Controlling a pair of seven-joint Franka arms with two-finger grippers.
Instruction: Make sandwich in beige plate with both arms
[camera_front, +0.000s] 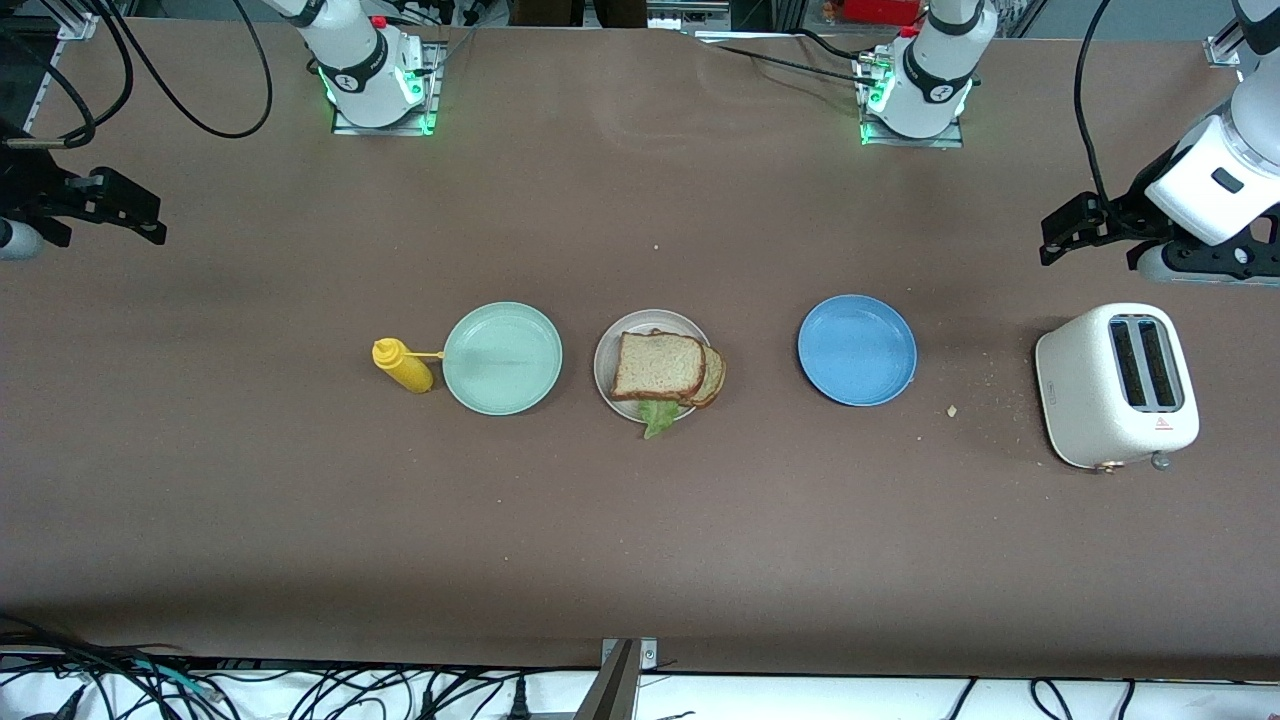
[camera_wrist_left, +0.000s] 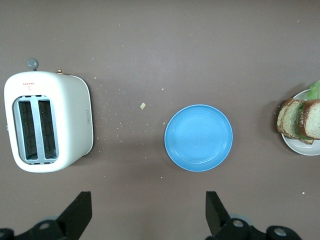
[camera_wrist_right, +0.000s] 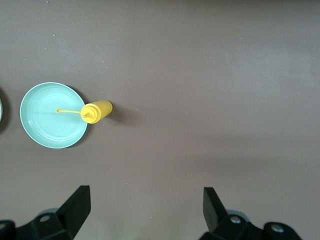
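Brown bread made up the sandwich (camera_front: 668, 368), two slices with lettuce (camera_front: 657, 417) poking out between them, lying on the beige plate (camera_front: 607, 362) at mid-table, the lower slice overhanging the rim. A mint plate (camera_front: 502, 358) with a mustard bottle (camera_front: 403, 366) just beside it lay toward the right arm's end; a blue plate (camera_front: 857, 350) and a toaster (camera_front: 1116, 386) toward the left arm's end. The left gripper (camera_front: 1060, 232) hung wide open and empty above the table near the toaster. The right gripper (camera_front: 135, 217) waited likewise, wide and empty, over its own end of the table.
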